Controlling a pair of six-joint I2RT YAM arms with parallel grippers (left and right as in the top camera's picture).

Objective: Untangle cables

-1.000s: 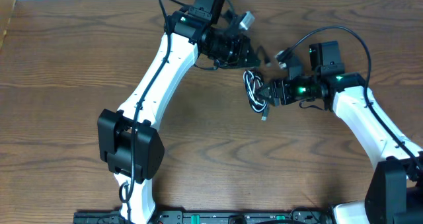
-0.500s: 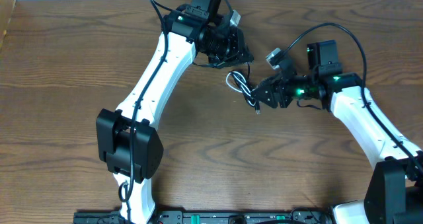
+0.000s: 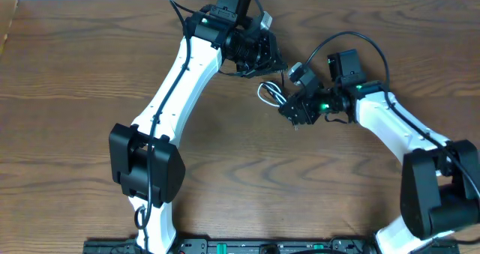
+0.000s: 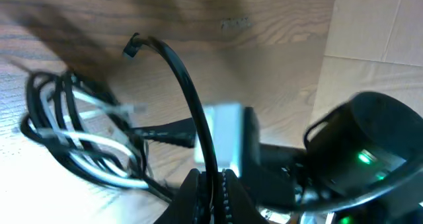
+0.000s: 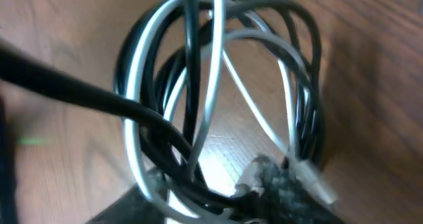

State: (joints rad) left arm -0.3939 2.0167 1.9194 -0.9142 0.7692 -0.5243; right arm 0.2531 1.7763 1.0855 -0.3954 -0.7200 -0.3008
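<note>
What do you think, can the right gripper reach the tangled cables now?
Probably yes. The right gripper is right at the tangled cables; their loops fill its wrist view, with nothing between. The left gripper only pinches one black cable.

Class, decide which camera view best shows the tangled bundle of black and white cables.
The right wrist view: the cable bundle fills the frame, its crossing loops traceable. The left wrist view shows it blurred at the left edge, beside the black cable pinched in the left gripper. Overhead, it is tiny.
</note>
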